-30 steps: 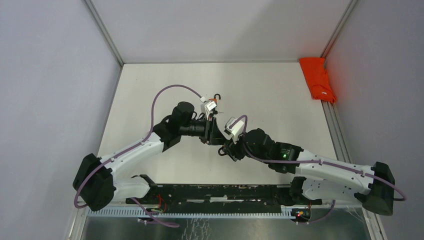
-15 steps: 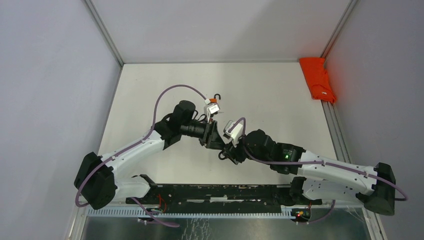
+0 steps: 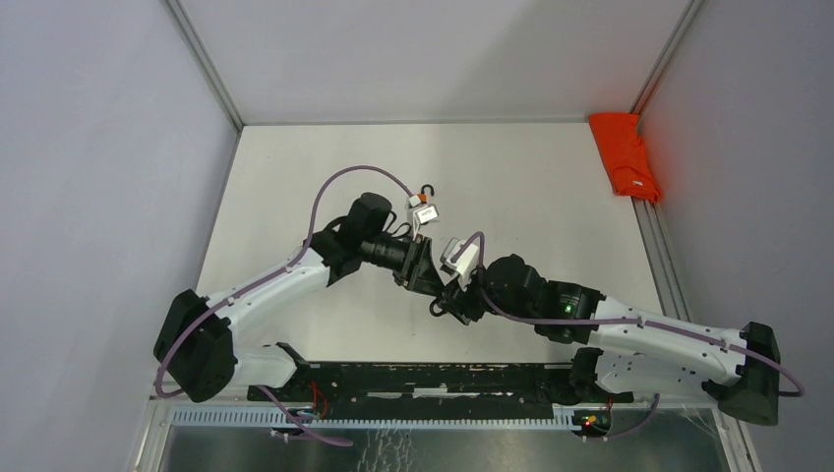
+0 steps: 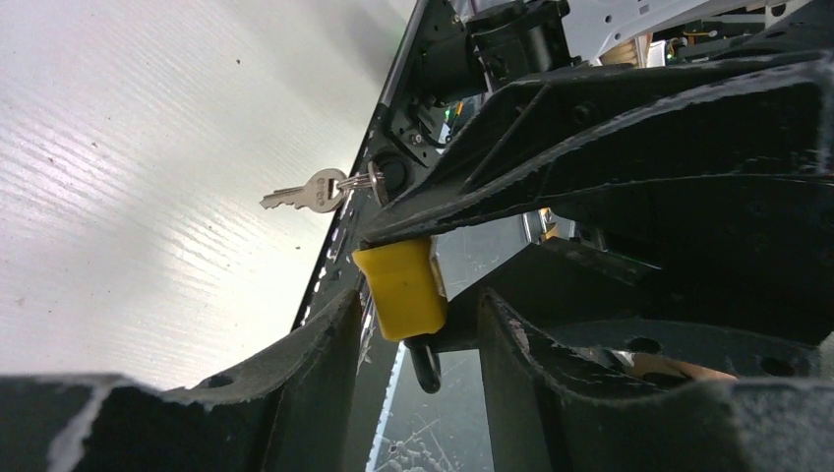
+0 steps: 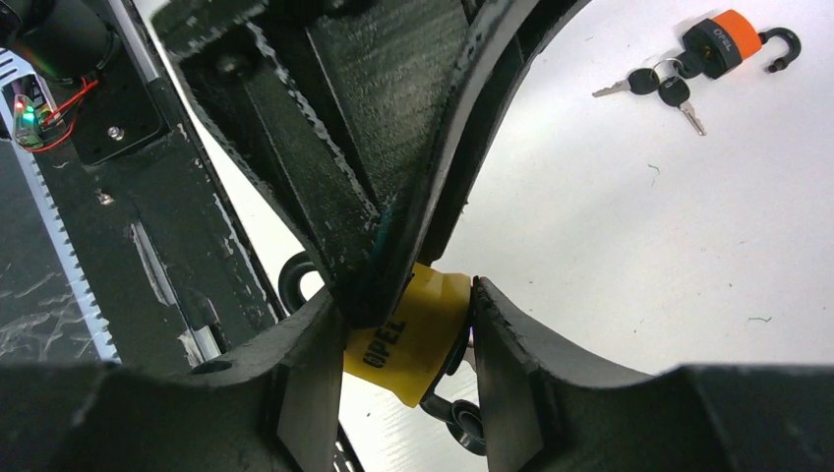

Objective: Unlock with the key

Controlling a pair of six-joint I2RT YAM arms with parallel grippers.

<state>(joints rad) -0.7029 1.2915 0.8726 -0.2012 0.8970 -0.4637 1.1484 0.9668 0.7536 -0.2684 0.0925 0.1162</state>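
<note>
Clamped by the right gripper point(image 5: 405, 295) over the desk point(image 3: 531, 187) middle: yellow padlock point(image 5: 413, 329), silver key point(image 4: 305, 192) dangling on a ring beside it. Left gripper point(image 4: 418, 300) straddling the same padlock, grip impossible to tell. Farther off: orange padlock point(image 5: 723, 39) with keys point(image 5: 661, 88).

A: Top camera looks down from high at the near edge, whole table point(image 3: 531, 177) in shot.
B: And both wrist cameras sit in close, facing each other, sharing that same yellow lock point(image 4: 401, 287)!

Left end effector point(image 4: 413, 324) and right end effector point(image 5: 403, 324) are scuffed black plastic (arms point(image 3: 266, 290) white, cables point(image 3: 325, 192) purple).
</note>
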